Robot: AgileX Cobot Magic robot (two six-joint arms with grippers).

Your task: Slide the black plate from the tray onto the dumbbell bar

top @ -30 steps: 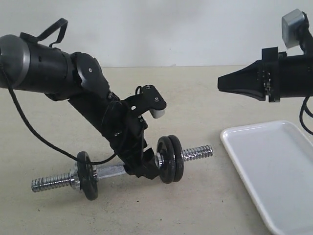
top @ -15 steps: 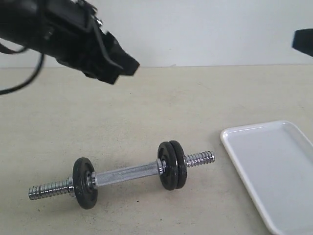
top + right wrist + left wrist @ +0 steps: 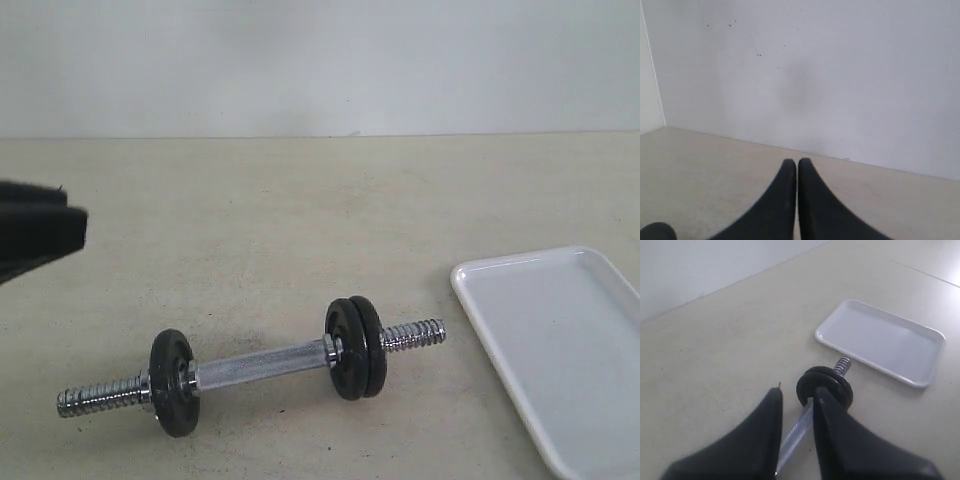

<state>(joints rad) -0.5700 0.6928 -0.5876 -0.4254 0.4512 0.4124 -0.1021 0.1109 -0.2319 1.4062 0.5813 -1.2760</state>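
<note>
Black plate (image 3: 370, 345): seated on dumbbell bar (image 3: 260, 362), left of tray (image 3: 570, 350) (whole tray in left wrist view only). Left jaws slightly spread; right jaws pressed together, facing wall (image 3: 840, 75).

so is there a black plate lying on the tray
No, the tray shows only bare white surface; the black plates sit on the dumbbell bar.

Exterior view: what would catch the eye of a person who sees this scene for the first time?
The chrome dumbbell bar lying on the beige table near the front stands out first, with one black plate toward its left end and a pair of black plates toward its right end. Next comes the white tray at the right edge, which holds nothing in the part that shows.
</note>
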